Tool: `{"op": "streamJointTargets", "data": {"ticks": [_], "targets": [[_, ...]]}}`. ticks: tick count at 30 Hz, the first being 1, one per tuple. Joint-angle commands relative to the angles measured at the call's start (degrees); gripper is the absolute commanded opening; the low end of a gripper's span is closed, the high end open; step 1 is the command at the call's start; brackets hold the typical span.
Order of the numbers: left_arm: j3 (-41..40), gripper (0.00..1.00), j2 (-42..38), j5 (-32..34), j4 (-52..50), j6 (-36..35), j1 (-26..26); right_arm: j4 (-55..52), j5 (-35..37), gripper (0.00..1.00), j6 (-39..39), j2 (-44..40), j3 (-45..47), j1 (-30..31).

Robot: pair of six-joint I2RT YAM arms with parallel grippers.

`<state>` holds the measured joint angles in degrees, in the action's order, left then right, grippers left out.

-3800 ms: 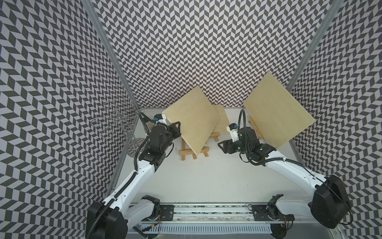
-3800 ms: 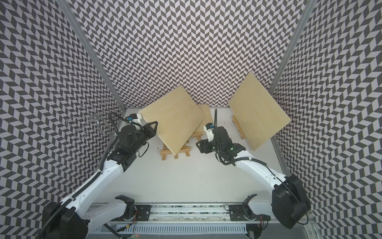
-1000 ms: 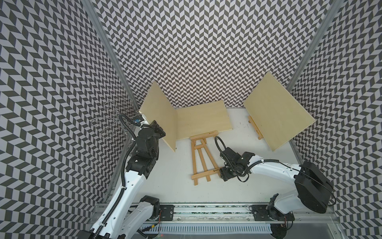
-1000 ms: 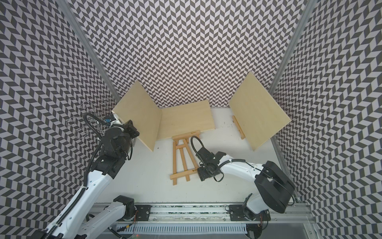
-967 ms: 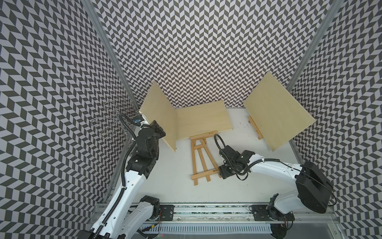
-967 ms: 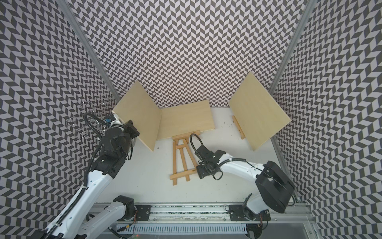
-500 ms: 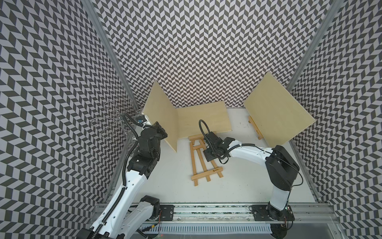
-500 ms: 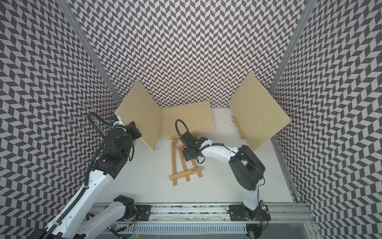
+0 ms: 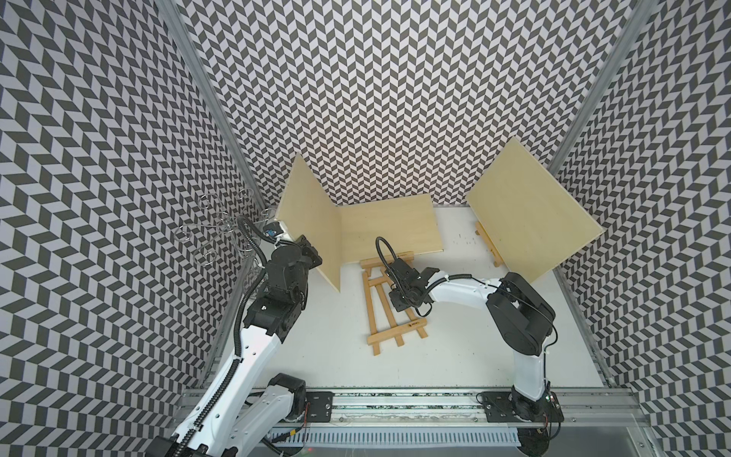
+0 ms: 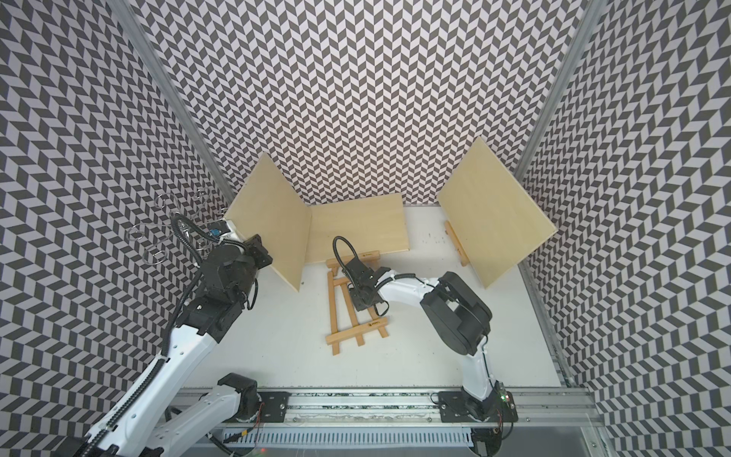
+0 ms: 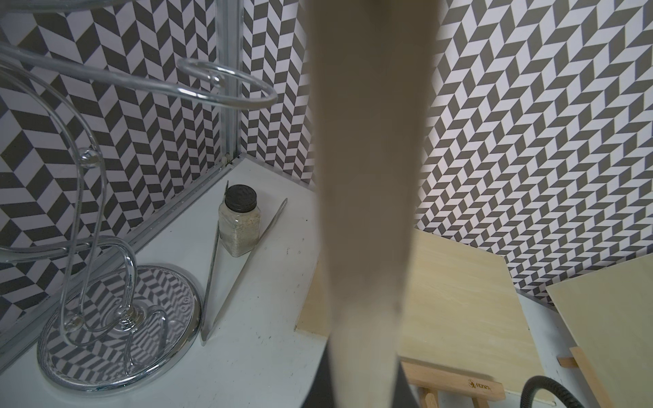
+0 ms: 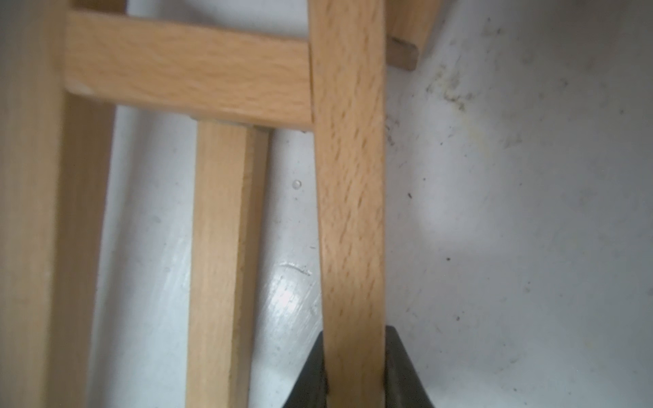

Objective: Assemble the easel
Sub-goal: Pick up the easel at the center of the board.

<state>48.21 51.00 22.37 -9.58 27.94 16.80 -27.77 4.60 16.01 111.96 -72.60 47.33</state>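
The wooden easel [image 9: 397, 334] [image 10: 356, 328] lies flat in the middle of the white table. My right gripper [image 9: 400, 296] [image 10: 362, 297] is down on its right-hand leg, about halfway along. In the right wrist view the dark jaws press both sides of that leg [image 12: 348, 212], so the right gripper [image 12: 354, 374] is shut on it. My left gripper [image 9: 308, 253] [image 10: 258, 253] is shut on the edge of a pale plywood board [image 9: 312, 221] [image 11: 364, 176], held upright at the back left. The board hides the left jaws' tips.
A second board [image 9: 391, 225] lies flat at the back, over a second easel. A third board [image 9: 530, 213] leans on another easel [image 9: 489, 247] at the right wall. A chrome wire stand [image 11: 120, 318], a spice jar [image 11: 240, 222] and tongs [image 11: 233, 268] occupy the back left corner.
My right arm came down to the middle of the easel's leg, and the gripper went from open to shut on it. The left arm with its board moved sideways and a little up.
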Motion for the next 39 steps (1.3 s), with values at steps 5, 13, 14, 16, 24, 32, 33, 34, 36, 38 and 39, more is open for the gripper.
{"op": "streamJointTargets", "data": {"ticks": [5,13,14,16,24,32,33,34,36,38,39], "targets": [[2.12,0.0,-0.53,-5.77,2.03,-0.62,0.96,-0.26,-6.7,0.08,0.3,-13.33,7.82,-0.39],[3.19,0.0,-0.07,-6.43,2.13,-1.9,1.04,-13.67,-12.37,0.0,0.72,-21.95,0.46,-7.7],[3.25,0.0,-0.03,-6.86,2.21,-1.98,1.07,-14.46,-13.33,0.0,0.59,-22.58,-0.56,-9.38],[3.31,0.0,0.06,-7.21,2.2,-2.22,1.29,-15.6,-16.43,0.0,1.01,-23.7,-2.82,-13.99],[3.12,0.0,-0.03,-6.91,2.15,-2.51,1.57,-15.02,-8.16,0.0,1.76,-30.32,-11.02,-28.42],[2.18,0.0,0.15,-6.81,2.56,-2.05,1.83,-6.93,20.24,0.0,0.14,-38.22,-9.93,-29.77],[2.25,0.0,0.24,-6.81,2.64,-2.14,1.99,-5.54,22.64,0.0,0.06,-38.68,-8.85,-29.83],[2.33,0.0,0.32,-6.73,2.65,-2.28,2.09,-4.01,24.83,0.0,-0.18,-39.18,-7.53,-29.82],[2.59,0.0,0.58,-6.57,2.6,-2.66,2.34,-0.21,28.6,0.0,-0.42,-40.05,-4.34,-29.8],[2.94,0.0,0.74,-6.29,2.38,-2.88,2.63,3.96,31.34,0.0,-1.24,-40.62,-1.13,-29.79],[3.04,0.0,0.86,-6.2,2.29,-3.07,2.71,6.12,32.52,0.0,-1.59,-40.89,0.76,-29.75]]}}
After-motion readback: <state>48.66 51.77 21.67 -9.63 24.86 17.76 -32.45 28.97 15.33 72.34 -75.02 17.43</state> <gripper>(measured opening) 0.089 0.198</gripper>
